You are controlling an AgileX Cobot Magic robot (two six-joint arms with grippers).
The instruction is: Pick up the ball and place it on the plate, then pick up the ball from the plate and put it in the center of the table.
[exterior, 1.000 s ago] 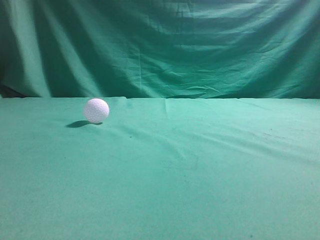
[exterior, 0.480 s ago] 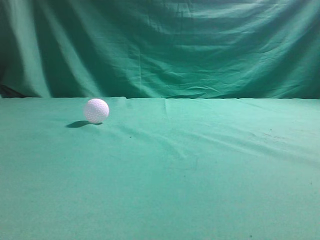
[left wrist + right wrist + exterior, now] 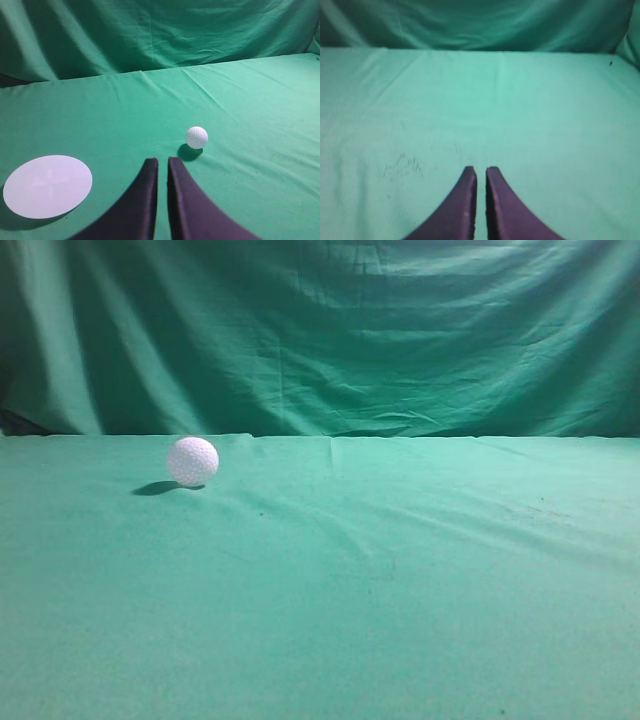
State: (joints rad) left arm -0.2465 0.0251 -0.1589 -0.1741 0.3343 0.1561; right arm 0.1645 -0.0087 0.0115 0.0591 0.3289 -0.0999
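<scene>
Left wrist view has the left gripper (image 3: 162, 160) at bottom center with its jaws nearly together, holding nothing, and the ball (image 3: 197, 137) sits on the desk (image 3: 260, 100) just up and right of the tips, plate (image 3: 47, 185) off at lower left. Right gripper (image 3: 481, 170) is also pinched narrow over bare cloth. I'd spread the left jaws first, shift right, then come down square so the ball doesn't roll.

dim, even light | ball (image 3: 193, 461) shadow falls left | right wrist perhaps soft-focused
</scene>
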